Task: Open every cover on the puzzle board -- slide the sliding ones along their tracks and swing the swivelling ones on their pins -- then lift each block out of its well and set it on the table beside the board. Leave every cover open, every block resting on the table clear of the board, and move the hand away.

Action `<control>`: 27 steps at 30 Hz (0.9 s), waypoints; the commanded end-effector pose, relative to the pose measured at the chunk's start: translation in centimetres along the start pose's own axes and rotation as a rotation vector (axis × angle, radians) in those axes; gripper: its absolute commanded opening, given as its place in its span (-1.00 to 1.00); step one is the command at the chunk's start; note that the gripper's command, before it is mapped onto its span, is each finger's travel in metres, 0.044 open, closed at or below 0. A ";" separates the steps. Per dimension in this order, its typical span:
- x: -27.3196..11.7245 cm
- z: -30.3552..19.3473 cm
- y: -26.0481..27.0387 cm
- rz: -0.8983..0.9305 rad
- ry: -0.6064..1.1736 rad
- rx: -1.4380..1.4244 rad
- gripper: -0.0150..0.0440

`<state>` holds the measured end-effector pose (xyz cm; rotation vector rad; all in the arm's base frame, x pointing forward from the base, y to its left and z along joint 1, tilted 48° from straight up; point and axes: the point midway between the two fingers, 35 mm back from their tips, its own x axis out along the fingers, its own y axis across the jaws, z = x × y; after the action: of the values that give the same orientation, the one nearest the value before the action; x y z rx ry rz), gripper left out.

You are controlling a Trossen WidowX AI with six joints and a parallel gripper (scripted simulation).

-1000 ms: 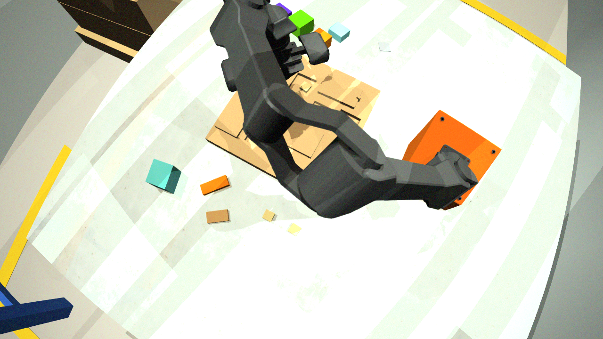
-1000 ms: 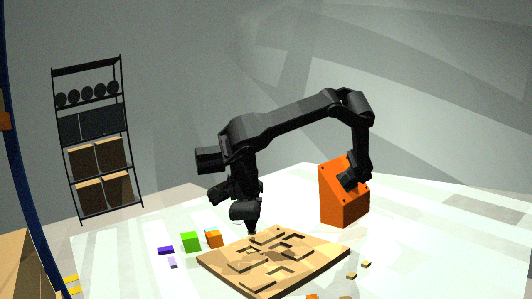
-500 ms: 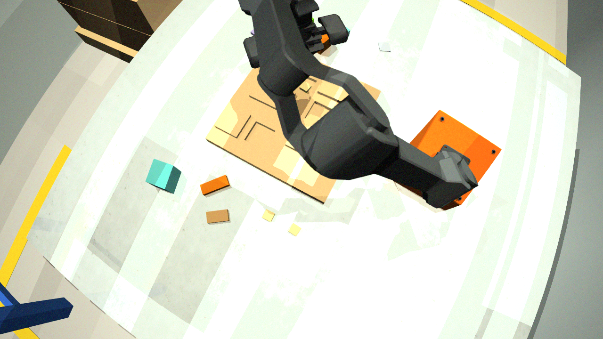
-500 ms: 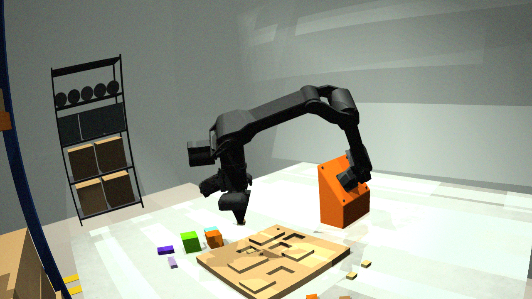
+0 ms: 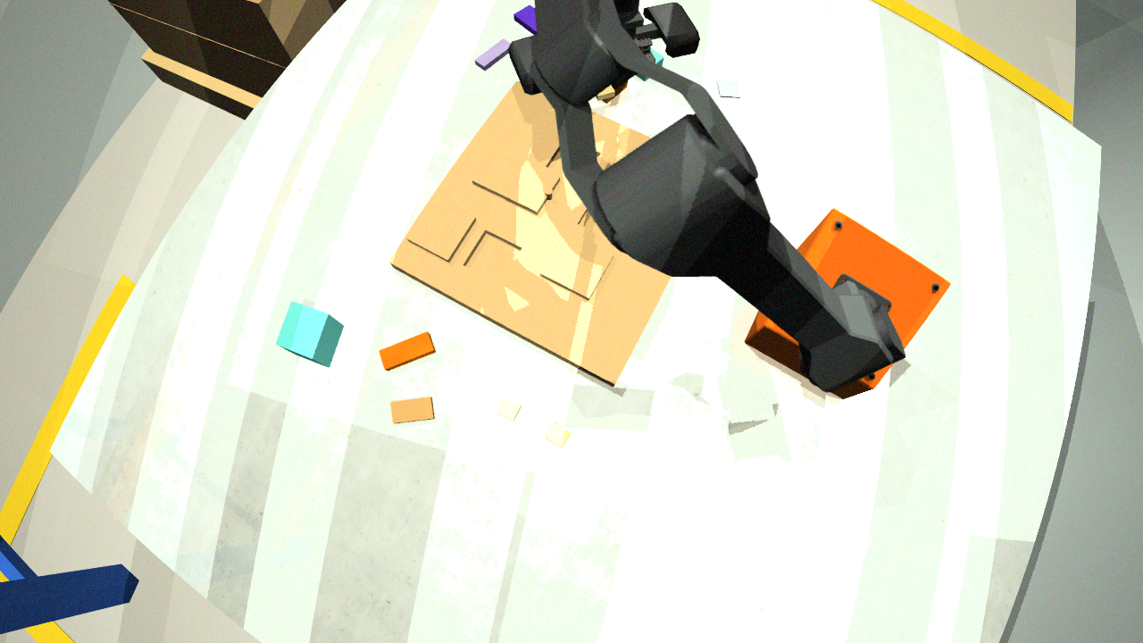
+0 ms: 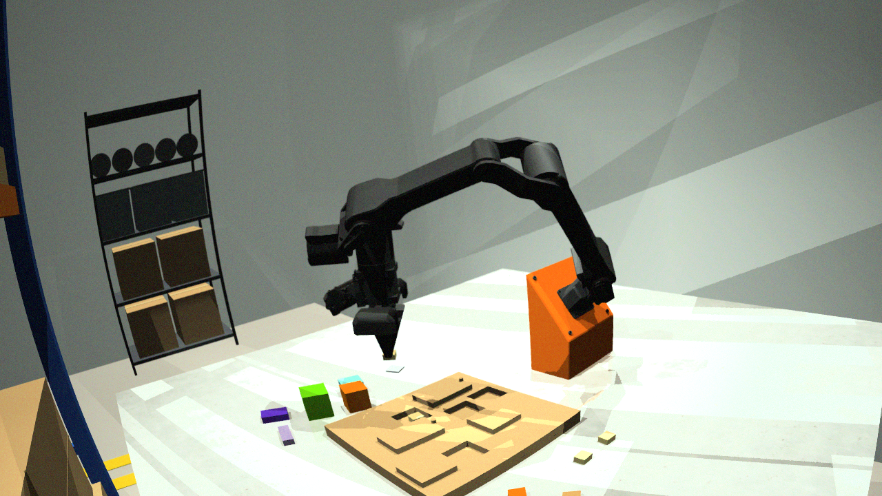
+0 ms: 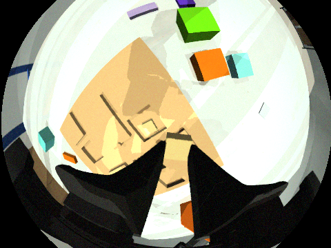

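Note:
The tan puzzle board (image 5: 447, 199) (image 6: 542, 414) (image 7: 145, 83) lies flat with several raised covers and L-shaped well edges showing. One pale block (image 6: 417, 416) (image 7: 147, 127) is in an uncovered well. My gripper (image 6: 388, 354) (image 7: 176, 147) is shut on another pale yellow block (image 6: 388, 356) (image 7: 177, 151), held in the air beyond the board's far side in the exterior view. In the top view the arm mostly hides the fingers. Two small pale blocks, one (image 5: 509, 409) (image 6: 582, 457) and another (image 5: 557, 434) (image 6: 606, 437), rest on the table clear of the board.
A green cube (image 6: 316, 401) (image 7: 198, 24), an orange cube (image 6: 354, 396) (image 7: 211, 65), a cyan block (image 7: 241, 65) and a flat white piece (image 5: 728, 88) (image 6: 394, 368) lie near the held block's side. A teal cube (image 5: 310, 331) and an orange bar (image 5: 407, 351) lie opposite.

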<state>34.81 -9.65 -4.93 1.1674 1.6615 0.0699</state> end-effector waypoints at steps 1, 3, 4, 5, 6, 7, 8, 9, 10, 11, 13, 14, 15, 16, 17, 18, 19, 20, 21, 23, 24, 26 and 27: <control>0.0 0.5 -1.5 -0.003 -0.002 -0.005 -0.22; 0.0 0.7 -2.3 -0.002 -0.001 -0.005 -0.22; 0.0 0.8 -2.7 -0.002 -0.001 -0.005 -0.22; 0.1 0.9 -3.0 -0.002 0.000 -0.005 -0.22; 0.1 1.0 -3.4 -0.001 0.001 -0.006 -0.22; 0.1 1.1 -3.8 -0.001 0.001 -0.006 -0.22; 0.2 1.2 -4.2 -0.001 0.002 -0.006 -0.22; 0.2 1.2 -4.6 0.000 0.003 -0.006 -0.22; 0.2 1.3 -5.0 0.000 0.004 -0.007 -0.22; 0.3 1.4 -5.4 0.001 0.005 -0.007 -0.22; 0.4 1.5 -6.2 0.002 0.006 -0.007 -0.22; 0.4 1.5 -6.6 0.003 0.007 -0.008 -0.22; 0.4 1.6 -7.0 0.004 0.008 -0.008 -0.22; 0.5 1.6 -7.4 0.005 0.009 -0.009 -0.22; 0.5 1.7 -7.8 0.006 0.010 -0.009 -0.22; 0.6 1.7 -8.2 0.006 0.011 -0.009 -0.22; 0.6 1.7 -8.6 0.007 0.013 -0.010 -0.22; 0.7 1.8 -8.9 0.009 0.014 -0.010 -0.22; 0.8 1.8 -9.3 0.010 0.015 -0.011 -0.22; 0.9 1.8 -10.1 0.012 0.017 -0.012 -0.22; 1.0 1.8 -10.5 0.013 0.018 -0.013 -0.22; 1.1 1.8 -11.3 0.016 0.021 -0.014 -0.22; 1.2 1.8 -11.7 0.017 0.022 -0.015 -0.22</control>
<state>29.36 -15.20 -12.27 1.1787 1.6692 0.1003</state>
